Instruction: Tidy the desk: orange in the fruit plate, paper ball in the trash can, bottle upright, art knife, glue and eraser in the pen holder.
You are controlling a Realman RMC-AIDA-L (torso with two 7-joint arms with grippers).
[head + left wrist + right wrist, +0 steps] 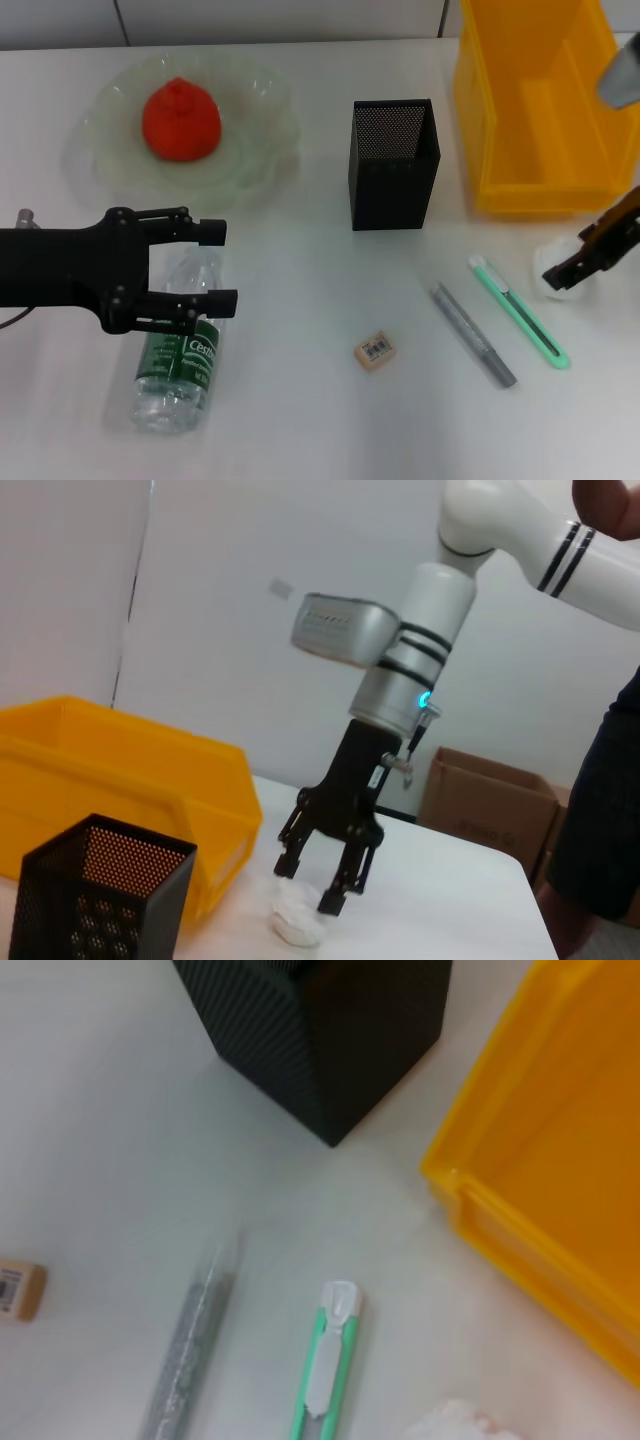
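White desk, only my right gripper low: left high over the fallen bottle, right at the paper ball.

From the head view, my left gripper (pixel 205 268) hangs spread and empty over the bottle (pixel 180 352) lying flat; the orange (pixel 180 120) sits in the fruit plate (pixel 262 160). The left wrist view shows my right gripper (pixel 317 882) parted astride the paper ball (pixel 296 922), beside the trash can (pixel 120 770). The right wrist view shows the art knife (pixel 326 1370), glue (pixel 190 1350), eraser (pixel 20 1291) and pen holder (pixel 320 1030). I should settle lower, centre the ball, then pinch gently.
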